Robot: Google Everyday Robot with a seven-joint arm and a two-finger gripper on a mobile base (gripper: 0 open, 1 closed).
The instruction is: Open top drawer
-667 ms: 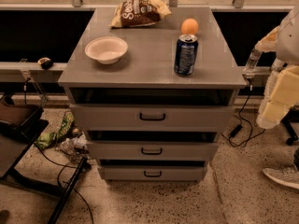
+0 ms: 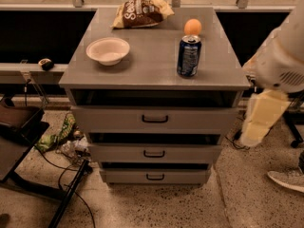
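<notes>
The top drawer (image 2: 155,119) is the widest grey drawer of the cabinet, with a small black bar handle (image 2: 155,119) in the middle of its flat front. A dark gap shows above its front panel, under the cabinet top. My gripper (image 2: 259,120) hangs as a cream-coloured shape off the white arm (image 2: 285,56), to the right of the cabinet at about the top drawer's height. It is apart from the drawer front and the handle.
On the cabinet top (image 2: 152,70) stand a white bowl (image 2: 108,50), a blue soda can (image 2: 188,56), an orange (image 2: 192,27) and a chip bag (image 2: 140,12). Two narrower drawers (image 2: 154,153) sit below. Cables and litter (image 2: 61,137) lie on the floor at left; a shoe (image 2: 287,179) at right.
The arm with the gripper has moved down and to the left, closer to the cabinet's right side. The drawers and the things on top have not moved.
</notes>
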